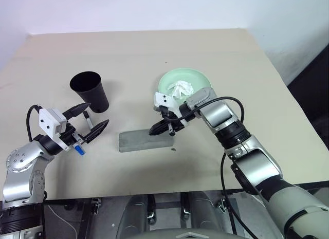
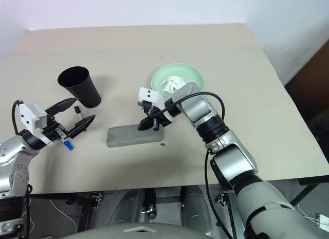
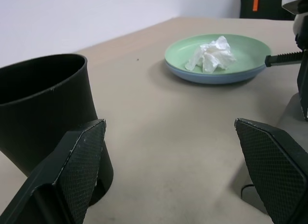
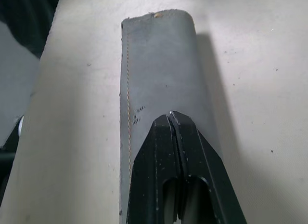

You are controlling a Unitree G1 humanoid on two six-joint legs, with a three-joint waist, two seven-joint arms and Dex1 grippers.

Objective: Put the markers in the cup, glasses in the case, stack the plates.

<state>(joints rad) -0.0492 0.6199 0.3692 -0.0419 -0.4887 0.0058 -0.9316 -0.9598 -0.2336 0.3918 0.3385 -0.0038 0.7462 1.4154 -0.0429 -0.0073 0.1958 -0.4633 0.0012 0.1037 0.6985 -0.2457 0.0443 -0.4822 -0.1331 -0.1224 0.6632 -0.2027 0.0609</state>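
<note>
- Hovering right claw (image 1: 160,127) over the right end of the grey case (image 1: 145,140); fingers pressed fully together, gripping nothing.
- Case lies shut on the desk (image 1: 247,74), long axis running left-right, directly under that claw, so the right arm is the nearer one.
- Left claw (image 1: 88,121) spread wide and empty, just in front of the black cup (image 1: 90,90), which stands upright.
- A marker with a blue cap (image 1: 78,150) lies on the desk under the left claw; a second marker (image 2: 76,113) rests beside the cup base.
- Green plate (image 3: 219,58) sits on the blue plate (image 3: 211,78), tissue (image 3: 210,53) on top; stacking looks done.
- Can't spot the glasses; likely already in the case.
</note>
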